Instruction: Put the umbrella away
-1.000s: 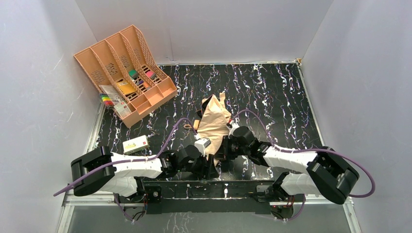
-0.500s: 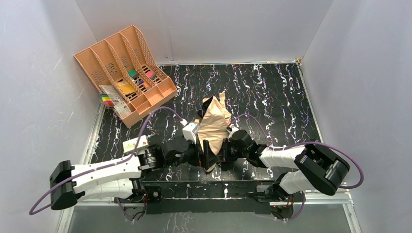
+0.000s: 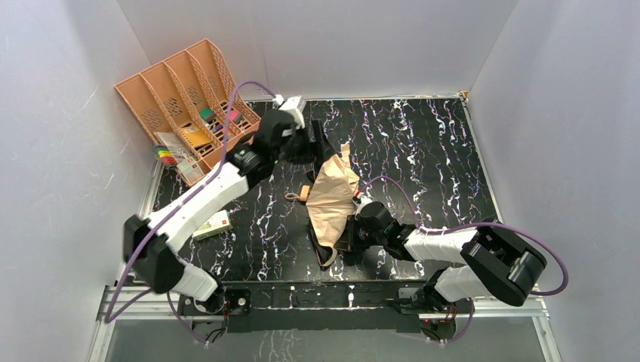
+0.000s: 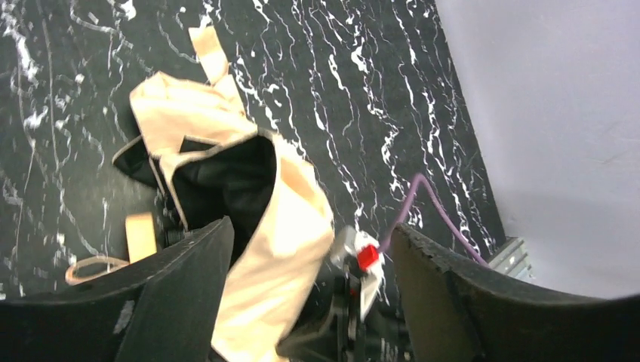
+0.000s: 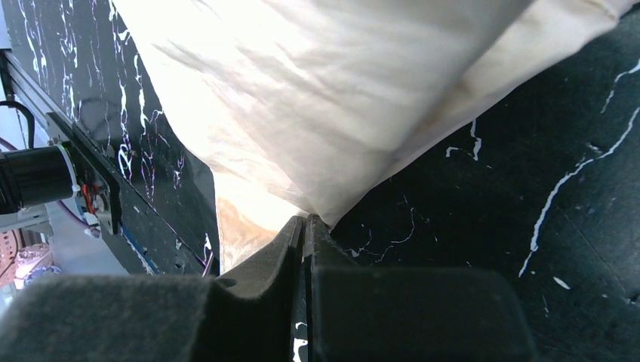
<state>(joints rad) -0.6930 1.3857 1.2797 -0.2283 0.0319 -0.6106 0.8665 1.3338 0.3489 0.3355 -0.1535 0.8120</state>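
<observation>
The umbrella (image 3: 333,197) lies partly collapsed in the middle of the black marbled table, tan fabric with a dark inside. Its short tan handle (image 4: 140,235) and loop strap (image 4: 84,266) lie to its left. My left gripper (image 3: 317,142) is open and empty, raised over the umbrella's far end. In the left wrist view (image 4: 311,230) the umbrella (image 4: 290,219) shows between the jaws, well below them. My right gripper (image 3: 346,235) is shut on the near edge of the fabric. The right wrist view (image 5: 308,219) shows the fabric (image 5: 317,90) pinched at the fingertips.
A peach divided file tray (image 3: 160,84) stands at the far left with small coloured items in it. A pack of markers (image 3: 167,155) lies at its front corner. A small white box (image 3: 210,224) lies near the left edge. White walls close in three sides.
My left arm has swung from the near edge beside the umbrella up to its far end, gripper open. The right gripper has kept its hold on the fabric.
</observation>
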